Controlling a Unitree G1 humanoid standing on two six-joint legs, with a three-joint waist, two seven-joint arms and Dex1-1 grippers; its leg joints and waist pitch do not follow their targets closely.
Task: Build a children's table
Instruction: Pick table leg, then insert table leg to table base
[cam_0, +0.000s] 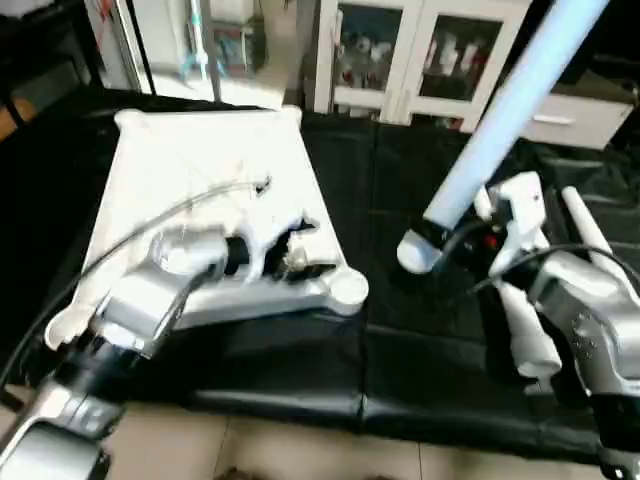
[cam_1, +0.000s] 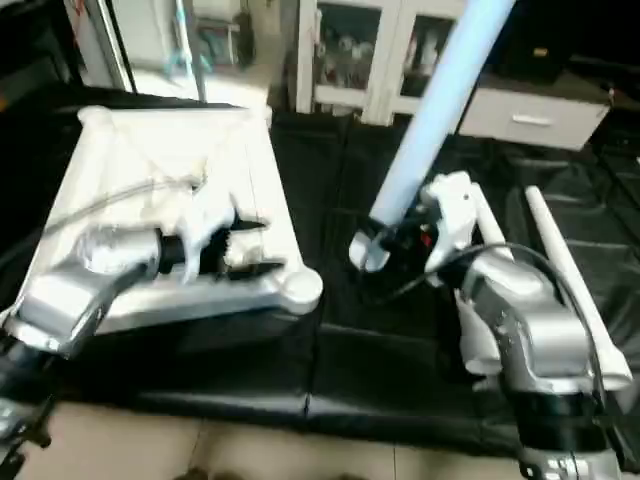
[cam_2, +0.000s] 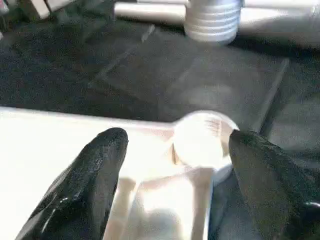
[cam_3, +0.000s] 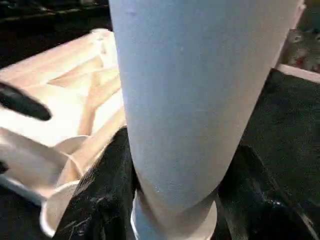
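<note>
The white square tabletop (cam_0: 200, 170) lies ribbed side up on the black mat (cam_0: 400, 340). My left gripper (cam_0: 285, 250) is open over its near right corner. In the left wrist view its two black fingers (cam_2: 100, 170) stand either side of the round corner socket (cam_2: 202, 142) without gripping it. My right gripper (cam_0: 450, 240) is shut on a long white leg (cam_0: 520, 100). The leg tilts up and away to the right, and its threaded end (cam_0: 415, 252) hangs low over the mat just right of that socket (cam_0: 348, 287). The right wrist view shows the leg (cam_3: 190, 90) between black fingers (cam_3: 100, 190).
Two more white legs (cam_1: 560, 270) (cam_0: 525, 335) lie on the mat under and beside my right arm. A white cabinet with glass doors (cam_0: 420, 55) stands behind the mat. Pale floor (cam_0: 300, 450) begins at the mat's front edge.
</note>
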